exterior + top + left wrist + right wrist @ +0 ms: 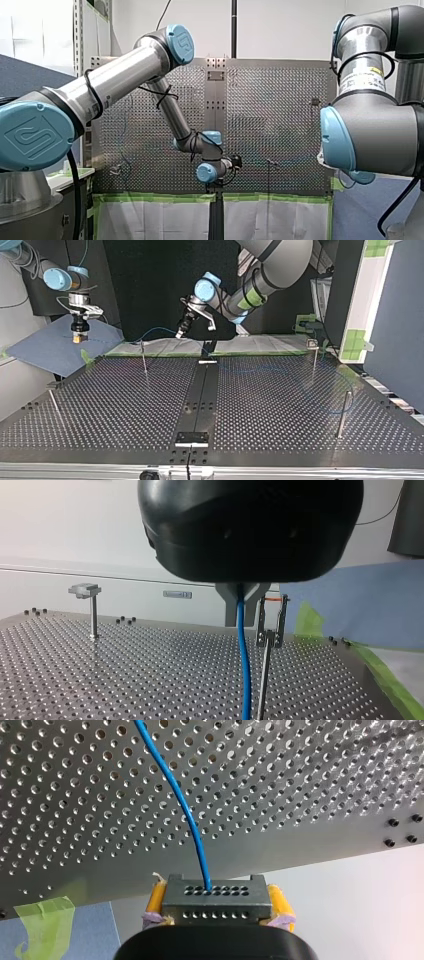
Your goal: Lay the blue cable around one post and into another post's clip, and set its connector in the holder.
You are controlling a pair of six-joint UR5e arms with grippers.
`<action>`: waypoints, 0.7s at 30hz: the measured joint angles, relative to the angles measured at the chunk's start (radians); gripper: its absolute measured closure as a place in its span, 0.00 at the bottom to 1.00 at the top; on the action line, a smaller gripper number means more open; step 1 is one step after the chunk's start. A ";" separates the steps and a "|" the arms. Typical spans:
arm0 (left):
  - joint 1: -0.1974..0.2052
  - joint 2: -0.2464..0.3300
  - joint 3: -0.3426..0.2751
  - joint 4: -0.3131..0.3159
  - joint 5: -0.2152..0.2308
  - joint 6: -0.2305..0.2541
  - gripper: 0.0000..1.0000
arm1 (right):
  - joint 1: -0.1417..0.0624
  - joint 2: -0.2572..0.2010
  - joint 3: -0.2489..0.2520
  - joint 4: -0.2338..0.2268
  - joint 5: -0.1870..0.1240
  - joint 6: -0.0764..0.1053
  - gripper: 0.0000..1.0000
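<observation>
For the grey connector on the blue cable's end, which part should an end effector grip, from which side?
Grip the connector by its two short ends, coming from the side opposite where the blue cable leaves it. The block is wide and flat, so a grip likely seats well there, clear of the cable, as my right end effector holds it.

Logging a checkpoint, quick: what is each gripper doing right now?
Left gripper: shut on the blue cable.
Right gripper: shut on the connector.

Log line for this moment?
left gripper: shut on thin blue cable; right gripper: shut on grey perforated connector; cable beside metal clip post, unclipped
</observation>
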 joint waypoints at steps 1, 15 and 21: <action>-0.002 0.000 0.000 0.000 0.001 -0.001 1.00 | 0.001 0.000 0.000 0.000 0.000 0.001 1.00; 0.007 -0.045 0.019 -0.002 -0.006 -0.027 1.00 | 0.022 0.008 0.000 -0.006 -0.004 0.005 1.00; 0.017 -0.047 0.023 -0.002 -0.010 -0.032 1.00 | 0.029 0.022 -0.012 -0.001 -0.007 0.010 1.00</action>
